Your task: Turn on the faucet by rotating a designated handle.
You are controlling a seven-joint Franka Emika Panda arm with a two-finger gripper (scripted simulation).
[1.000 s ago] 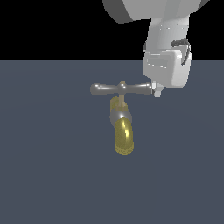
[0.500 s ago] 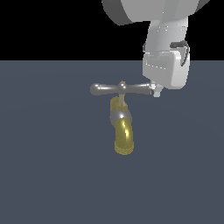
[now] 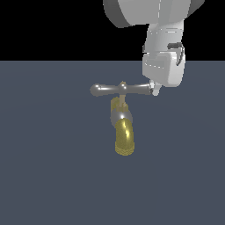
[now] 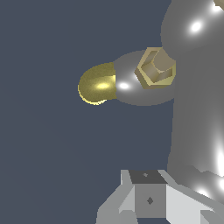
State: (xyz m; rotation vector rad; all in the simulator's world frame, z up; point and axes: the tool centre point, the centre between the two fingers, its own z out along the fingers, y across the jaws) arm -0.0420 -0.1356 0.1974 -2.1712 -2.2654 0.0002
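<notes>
White arm descending from above, wrist vertical, gripper [image 3: 154, 91] pointing down, tip touching the handle [image 3: 121, 89] at its end on the exterior view's right. Finger spread not discernible.

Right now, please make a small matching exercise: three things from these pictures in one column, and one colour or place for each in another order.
Column 1:
1. spout
2. handle
3. gripper

Column 2:
A. white, at the handle's end on the exterior view's right
B. brass-gold, curving downward
C. silver-grey, horizontal bar on top

Pairs: 1-B, 2-C, 3-A
</notes>
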